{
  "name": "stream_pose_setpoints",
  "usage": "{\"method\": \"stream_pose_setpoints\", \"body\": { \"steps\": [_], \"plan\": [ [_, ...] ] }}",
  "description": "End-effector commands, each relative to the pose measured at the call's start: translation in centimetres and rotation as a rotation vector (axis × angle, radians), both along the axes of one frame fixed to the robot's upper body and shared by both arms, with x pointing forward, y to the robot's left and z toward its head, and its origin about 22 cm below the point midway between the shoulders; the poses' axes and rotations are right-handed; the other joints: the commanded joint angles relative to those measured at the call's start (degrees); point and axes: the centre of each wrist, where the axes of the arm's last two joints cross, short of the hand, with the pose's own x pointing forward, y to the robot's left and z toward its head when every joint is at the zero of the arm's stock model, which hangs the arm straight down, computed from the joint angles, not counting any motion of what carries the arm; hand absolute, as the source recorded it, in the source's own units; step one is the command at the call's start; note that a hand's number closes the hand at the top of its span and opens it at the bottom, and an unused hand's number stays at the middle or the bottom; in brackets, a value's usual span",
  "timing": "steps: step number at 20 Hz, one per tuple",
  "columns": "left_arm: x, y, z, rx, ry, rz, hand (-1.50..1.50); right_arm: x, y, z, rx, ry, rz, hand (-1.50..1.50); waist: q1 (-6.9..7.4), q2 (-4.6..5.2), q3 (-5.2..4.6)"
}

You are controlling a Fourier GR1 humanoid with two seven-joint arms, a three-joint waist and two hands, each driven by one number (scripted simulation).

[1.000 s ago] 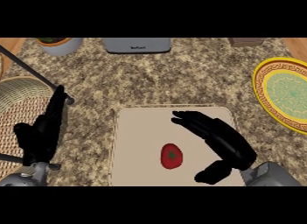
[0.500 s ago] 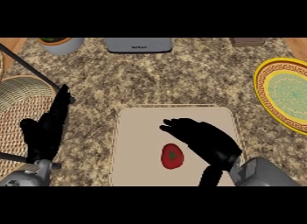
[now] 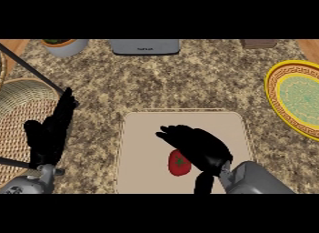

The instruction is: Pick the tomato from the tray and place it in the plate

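Since a moment ago our right hand (image 3: 201, 148) has slid left across the tray (image 3: 138, 154) onto the tomato (image 3: 179, 163), fingers curving over it but not yet closed. We judge the plate (image 3: 302, 100), well right of the tray, comes next.

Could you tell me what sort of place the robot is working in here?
Most likely a kitchen counter: a speckled stone-look counter top holding a beige tray with a tomato on it, and a yellow patterned plate at the right.
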Motion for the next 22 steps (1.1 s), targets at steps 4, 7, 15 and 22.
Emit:
{"method": "stream_pose_setpoints", "body": {
  "steps": [4, 7, 15, 22],
  "plan": [
    [-2.3, -0.1, -4.6, -0.014, 0.161, 0.034, 0.00, -0.3, 1.2, -0.2, -0.027, 0.008, 0.021, -1.50, 0.05, 0.79, -1.17],
    [-1.1, 0.0, -3.0, -0.030, 0.162, 0.054, 0.00, 0.6, 0.7, -0.8, -0.031, 0.033, 0.012, -1.50, 0.09, 0.83, -1.12],
    [-0.4, 0.6, -3.6, -0.022, 0.151, 0.032, 0.00, -0.1, 1.1, -3.9, -0.048, 0.048, 0.026, -1.50, -0.32, 0.95, -1.15],
    [-1.7, 0.7, -4.1, -0.018, 0.142, 0.030, 0.00, 1.3, 0.5, -4.1, -0.055, -0.039, 0.084, 1.50, 0.17, 0.90, -1.13]
  ]
}}
